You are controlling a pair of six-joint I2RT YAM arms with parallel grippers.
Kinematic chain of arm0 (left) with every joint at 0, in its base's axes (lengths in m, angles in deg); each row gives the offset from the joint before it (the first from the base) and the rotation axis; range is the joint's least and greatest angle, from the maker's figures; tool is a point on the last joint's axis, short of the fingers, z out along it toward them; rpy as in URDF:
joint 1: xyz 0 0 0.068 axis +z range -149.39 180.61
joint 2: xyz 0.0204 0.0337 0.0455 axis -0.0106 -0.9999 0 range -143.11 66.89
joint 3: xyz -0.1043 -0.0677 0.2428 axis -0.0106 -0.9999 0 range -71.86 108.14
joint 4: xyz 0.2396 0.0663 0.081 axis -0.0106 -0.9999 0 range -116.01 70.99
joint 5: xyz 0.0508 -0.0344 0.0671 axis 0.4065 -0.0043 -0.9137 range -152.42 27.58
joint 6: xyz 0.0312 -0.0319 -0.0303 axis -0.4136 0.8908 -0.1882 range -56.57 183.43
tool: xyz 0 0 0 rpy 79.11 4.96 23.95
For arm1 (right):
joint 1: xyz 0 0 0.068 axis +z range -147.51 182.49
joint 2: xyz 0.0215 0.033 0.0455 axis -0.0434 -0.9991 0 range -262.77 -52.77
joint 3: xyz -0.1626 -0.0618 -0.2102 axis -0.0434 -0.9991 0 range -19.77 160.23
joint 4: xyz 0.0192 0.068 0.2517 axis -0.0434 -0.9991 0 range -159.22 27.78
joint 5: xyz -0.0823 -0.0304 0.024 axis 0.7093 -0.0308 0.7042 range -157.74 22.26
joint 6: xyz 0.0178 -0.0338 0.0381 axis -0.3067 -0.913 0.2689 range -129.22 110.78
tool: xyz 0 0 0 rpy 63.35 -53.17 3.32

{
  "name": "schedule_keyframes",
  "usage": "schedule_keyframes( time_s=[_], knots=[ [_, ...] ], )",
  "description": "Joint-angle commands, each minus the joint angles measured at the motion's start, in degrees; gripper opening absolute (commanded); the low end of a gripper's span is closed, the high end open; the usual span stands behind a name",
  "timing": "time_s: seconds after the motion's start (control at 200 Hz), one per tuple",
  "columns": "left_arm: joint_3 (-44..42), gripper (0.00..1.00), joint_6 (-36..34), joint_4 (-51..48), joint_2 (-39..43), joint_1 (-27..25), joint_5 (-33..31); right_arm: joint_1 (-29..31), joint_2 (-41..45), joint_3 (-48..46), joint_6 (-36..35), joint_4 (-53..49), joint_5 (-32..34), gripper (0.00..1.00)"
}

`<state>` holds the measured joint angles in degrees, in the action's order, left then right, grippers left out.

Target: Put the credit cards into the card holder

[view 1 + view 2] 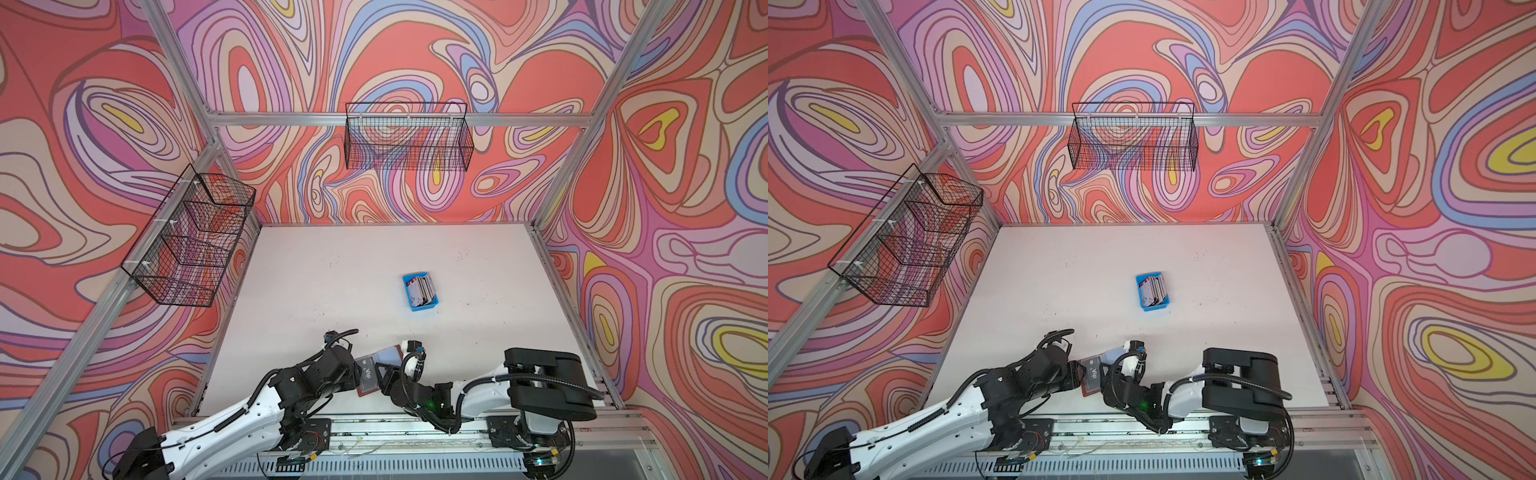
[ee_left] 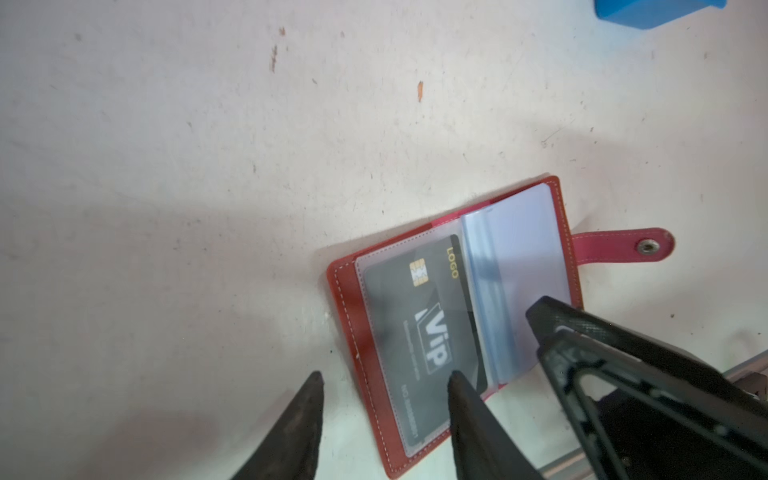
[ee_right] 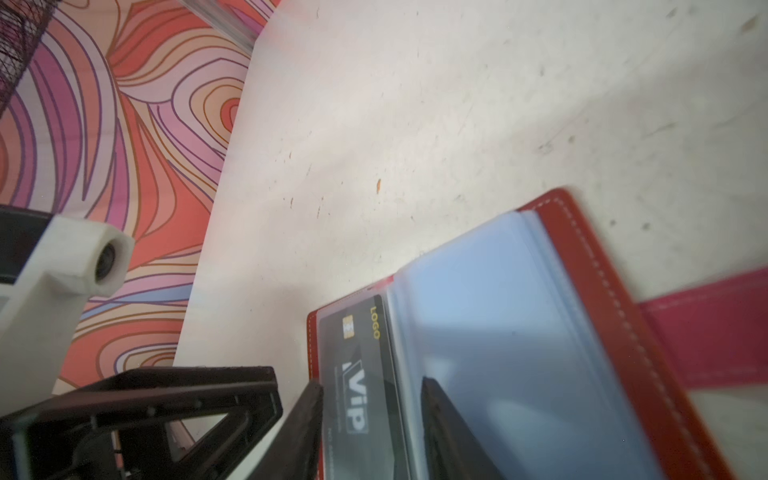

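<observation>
- The card holder (image 2: 515, 249) is seen lying open near the front edge of the table (image 1: 332, 270), its red cover stitched in white, clear sleeve pages raised, snap tab strap (image 2: 623, 245) spread flat.
- A black card (image 2: 424, 316) is tucked in one sleeve; "ViP" in white and "LOGO" in gold can be read beside a gold chip, while the small print is too blurred.
- The left gripper (image 2: 385, 376) is held part-open and empty, one fingertip over that card.
- The right gripper (image 3: 372, 382) is likewise parted with nothing gripped, one finger set against the sleeve pages.
- The credit cards (image 1: 422, 289) are stacked on edge in the blue tray (image 1: 428, 308) near the table's middle.
</observation>
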<state>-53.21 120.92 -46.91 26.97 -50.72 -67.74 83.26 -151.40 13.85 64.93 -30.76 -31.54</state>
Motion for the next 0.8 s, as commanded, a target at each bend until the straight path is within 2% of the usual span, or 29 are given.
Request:
schedule_keyframes(
  time_s=[0.0,0.31,0.376,0.546,0.796],
  knots=[
    [1.67,0.56,-1.41,-8.25,2.13,0.31,-2.85,0.09,3.78,0.24,-1.61,-5.45,4.36,0.43],
    [2.95,0.56,-2.39,-10.60,4.80,0.35,-3.05,0.09,7.61,3.81,-3.92,-19.93,6.69,0.45],
    [2.70,0.56,-2.43,-10.09,4.79,0.35,-2.67,-0.07,8.10,4.55,-4.54,-23.24,7.43,0.49],
    [1.75,0.55,-2.02,-7.86,3.66,0.29,-1.01,-4.03,7.60,5.72,-8.64,-26.26,0.68,0.49],
    [1.25,0.54,-1.16,-6.35,2.83,0.29,0.82,-4.51,7.18,8.15,-12.77,-29.32,-0.81,0.49]
  ],
)
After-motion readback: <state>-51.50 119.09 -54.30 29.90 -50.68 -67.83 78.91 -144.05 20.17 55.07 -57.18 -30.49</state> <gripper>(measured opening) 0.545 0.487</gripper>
